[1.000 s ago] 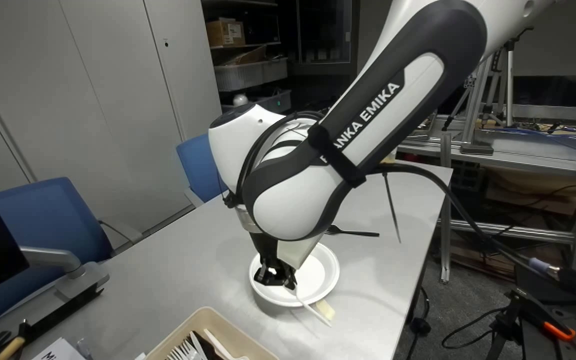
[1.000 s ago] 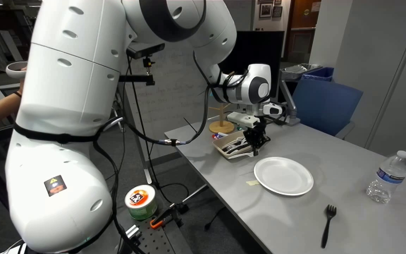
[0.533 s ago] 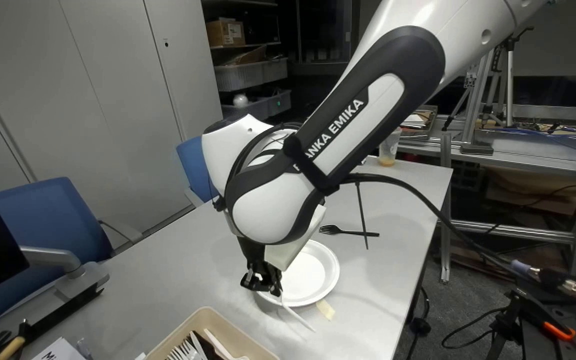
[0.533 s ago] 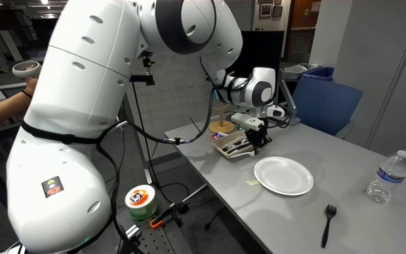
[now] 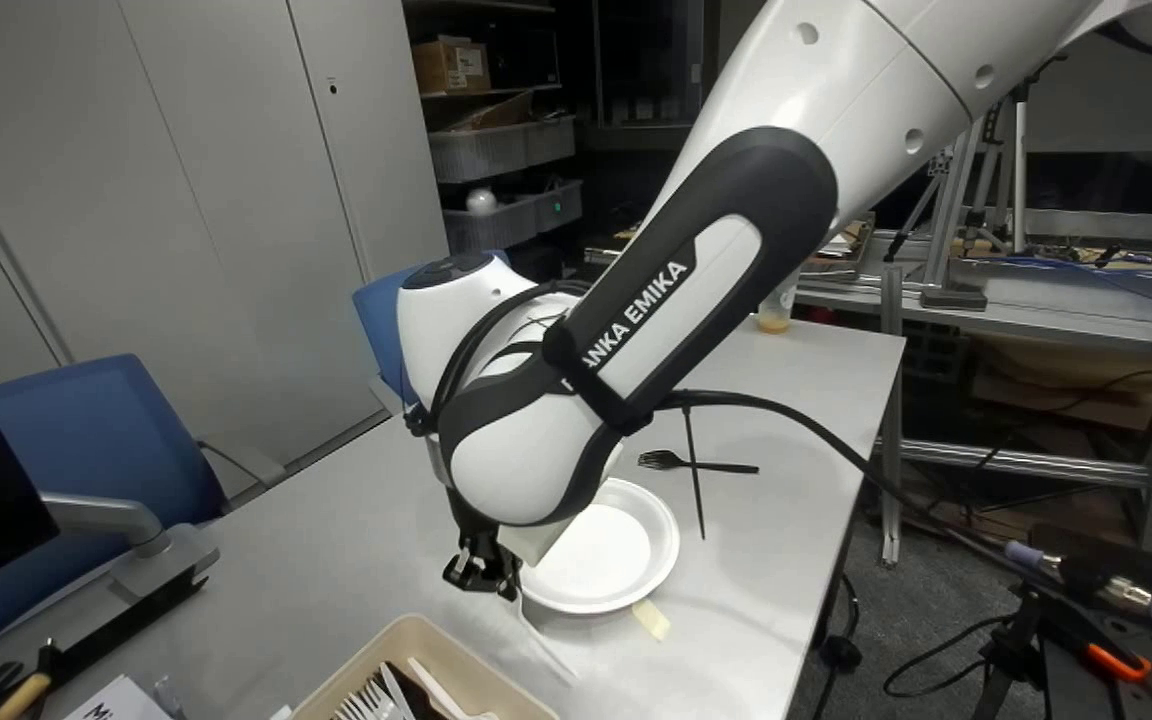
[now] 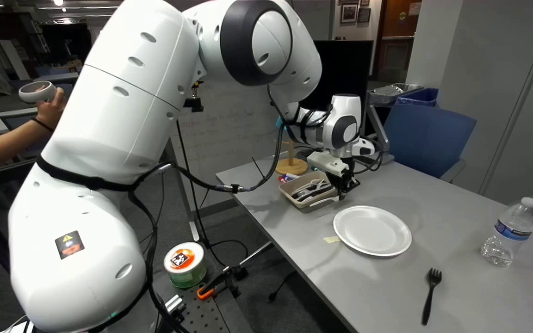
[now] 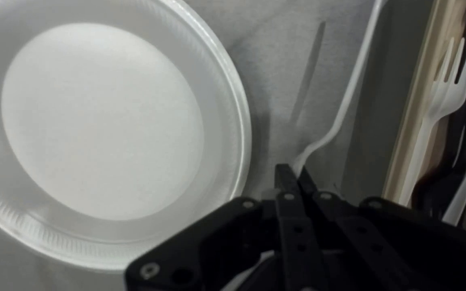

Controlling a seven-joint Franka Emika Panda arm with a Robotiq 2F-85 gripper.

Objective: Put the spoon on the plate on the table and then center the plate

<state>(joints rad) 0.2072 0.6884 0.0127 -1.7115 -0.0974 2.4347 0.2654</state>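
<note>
At 7 o'clock from the plate in an exterior view, the white plastic spoon, pinched by the gripper, has been carried toward 8, its long axis slanted, free end toward 5.
</note>
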